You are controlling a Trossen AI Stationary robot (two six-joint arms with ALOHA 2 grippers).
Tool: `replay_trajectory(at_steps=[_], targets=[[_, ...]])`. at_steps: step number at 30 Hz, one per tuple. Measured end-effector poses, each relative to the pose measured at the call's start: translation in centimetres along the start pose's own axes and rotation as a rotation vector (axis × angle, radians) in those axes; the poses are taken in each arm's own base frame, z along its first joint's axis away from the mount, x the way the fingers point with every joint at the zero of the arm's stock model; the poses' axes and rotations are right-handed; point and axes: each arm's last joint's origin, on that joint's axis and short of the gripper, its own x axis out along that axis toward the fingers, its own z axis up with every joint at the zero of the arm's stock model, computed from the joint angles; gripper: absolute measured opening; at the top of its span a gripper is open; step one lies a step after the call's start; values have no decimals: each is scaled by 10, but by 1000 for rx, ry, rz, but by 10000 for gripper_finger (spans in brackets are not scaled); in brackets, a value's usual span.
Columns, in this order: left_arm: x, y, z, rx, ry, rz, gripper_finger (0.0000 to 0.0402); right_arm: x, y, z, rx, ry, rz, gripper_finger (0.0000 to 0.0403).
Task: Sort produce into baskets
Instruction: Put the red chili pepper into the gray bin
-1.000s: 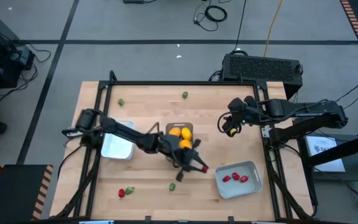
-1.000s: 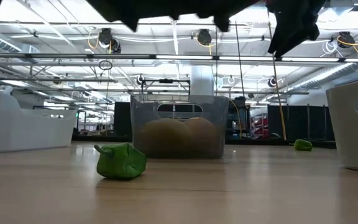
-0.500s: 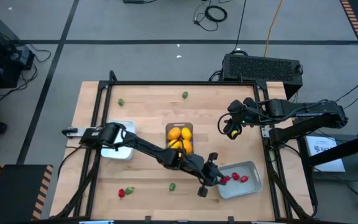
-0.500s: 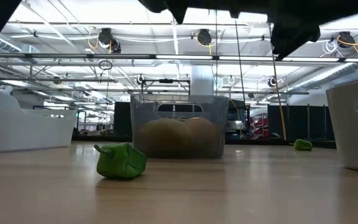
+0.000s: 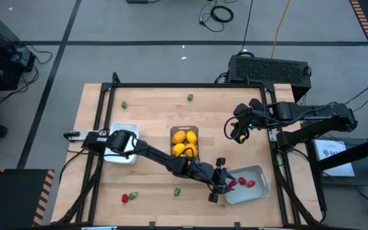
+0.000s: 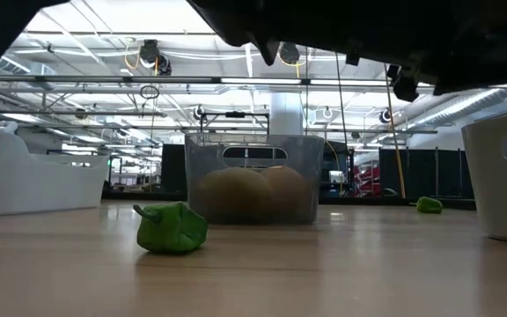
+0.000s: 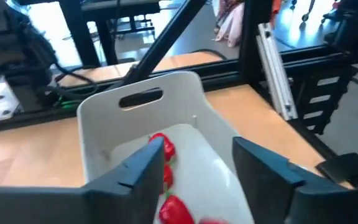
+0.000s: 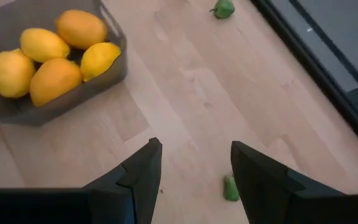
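- Since a second ago the left arm has swung from beside the clear bin across to the grey-blue tray (image 5: 255, 185) at about 4 o'clock on the desk (image 5: 152, 105); the red piece it carried then no longer shows between its fingers.
- Left hand (image 5: 219, 186) now hangs over the 9 o'clock rim of that tray, and in the left wrist view its fingers (image 7: 143, 168) stand parted with nothing between them, framing the tray's inside.
- Four red strawberry-like pieces (image 5: 241, 183) lie in the grey-blue tray; the wrist view shows them (image 7: 163, 149) on the tray floor below the hand.
- Clear bin (image 5: 184, 133) sits at the desk's centre with the yellow and orange lemon-like fruit (image 5: 184, 144) inside; the low view shows it (image 6: 254, 177) straight on.
- White tray (image 5: 121, 153) rests at about 9 o'clock, partly under the left arm.
- Right hand (image 5: 237, 133) hovers at about 2 o'clock, well apart from the bins; its fingers (image 8: 143, 168) are partly spread and hold nothing, with a green piece on the desk showing between them.
- Loose green pieces lie on the desk: one (image 5: 124, 105) near 10 o'clock, one (image 5: 190, 97) near 12 o'clock, one (image 5: 177, 191) near 6 o'clock, which sits large in the low view (image 6: 172, 228).
- One red piece (image 5: 125, 198) with a green one (image 5: 133, 195) just beside it lies near 7 o'clock.
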Motion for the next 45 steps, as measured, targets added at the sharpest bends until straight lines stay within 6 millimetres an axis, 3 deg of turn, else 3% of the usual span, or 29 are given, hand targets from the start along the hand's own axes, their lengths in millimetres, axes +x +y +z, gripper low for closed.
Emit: replay_trajectory(at_steps=[3,7,12,19,24,28,33,38,45], targets=[[-4,2,5,-2,37,8,229,0,0,1,1,-14,-19,183],[-32,5,34,15,200,53,241,0,0,0,-5,-20,-25,183],[-88,11,76,41,420,88,241,-2,4,-1,-43,-24,-15,183],[-186,8,86,-100,985,126,242,10,24,-12,-42,-80,72,183],[-245,-20,76,-295,1365,329,242,27,54,-25,-45,-222,242,183],[-268,-57,71,-398,1331,288,242,23,80,-30,-105,-349,429,183],[-284,-101,51,-496,1320,310,242,15,112,-39,-208,-495,574,183],[-295,-141,23,-615,1366,297,242,24,137,-52,-300,-526,591,183],[-296,-164,-5,-703,1302,271,242,37,153,-61,-308,-540,501,183]])
